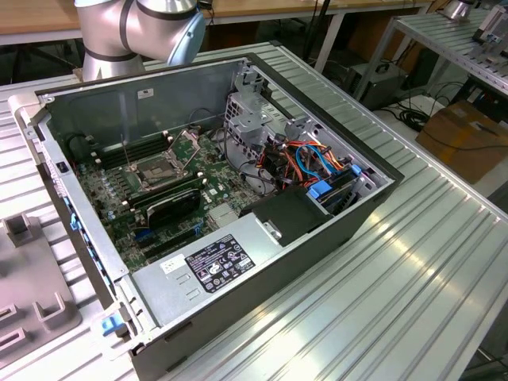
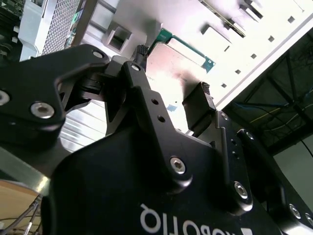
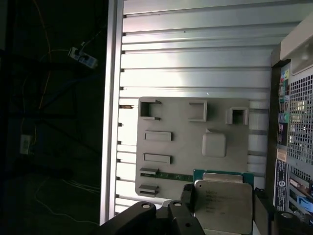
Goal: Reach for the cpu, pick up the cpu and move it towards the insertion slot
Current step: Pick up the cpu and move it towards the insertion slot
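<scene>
Gripper (image 3: 222,208) straddling cpu (image 3: 224,205), fingers (image 3: 187,196) flanking it.

We see the flat square cpu (image 3: 223,204) with a pale beige-silver face and a thin green edge, set against the glossy black metal gripper (image 2: 172,100) studded with silver screws. The moulded plastic holder tray (image 3: 181,147) is plain light grey, lying on the ribbed silver aluminium bench (image 1: 413,262). In the exterior view, the open dark-grey computer case (image 1: 333,234) holds a green circuit board, the silver-framed square insertion slot (image 1: 157,168), blue and orange cables, and a black-printed white sticker (image 1: 219,263).
</scene>
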Controlling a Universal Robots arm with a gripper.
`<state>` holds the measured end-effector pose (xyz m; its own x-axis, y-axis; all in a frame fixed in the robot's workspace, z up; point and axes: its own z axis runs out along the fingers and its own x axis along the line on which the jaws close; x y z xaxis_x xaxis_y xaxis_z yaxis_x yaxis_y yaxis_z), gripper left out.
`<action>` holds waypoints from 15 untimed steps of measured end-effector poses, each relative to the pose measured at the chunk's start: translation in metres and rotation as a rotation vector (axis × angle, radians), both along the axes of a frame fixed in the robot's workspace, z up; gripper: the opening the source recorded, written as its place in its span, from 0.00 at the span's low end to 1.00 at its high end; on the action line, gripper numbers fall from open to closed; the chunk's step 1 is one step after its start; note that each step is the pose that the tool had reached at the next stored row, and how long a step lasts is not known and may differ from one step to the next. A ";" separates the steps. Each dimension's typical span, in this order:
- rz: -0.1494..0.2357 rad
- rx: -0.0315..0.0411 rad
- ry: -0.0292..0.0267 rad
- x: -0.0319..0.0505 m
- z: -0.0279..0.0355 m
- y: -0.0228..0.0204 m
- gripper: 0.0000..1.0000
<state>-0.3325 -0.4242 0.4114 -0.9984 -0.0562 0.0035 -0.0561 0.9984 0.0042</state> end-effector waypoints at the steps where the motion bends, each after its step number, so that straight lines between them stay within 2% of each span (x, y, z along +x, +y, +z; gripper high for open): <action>1: 0.000 0.0000 0.0000 0.0018 0.0000 0.0000 0.55; 15: 0.000 0.0000 0.0000 0.0166 0.0000 0.0000 0.55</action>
<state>-0.3160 -0.4242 0.4114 -0.9984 -0.0562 0.0036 -0.0562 0.9984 0.0042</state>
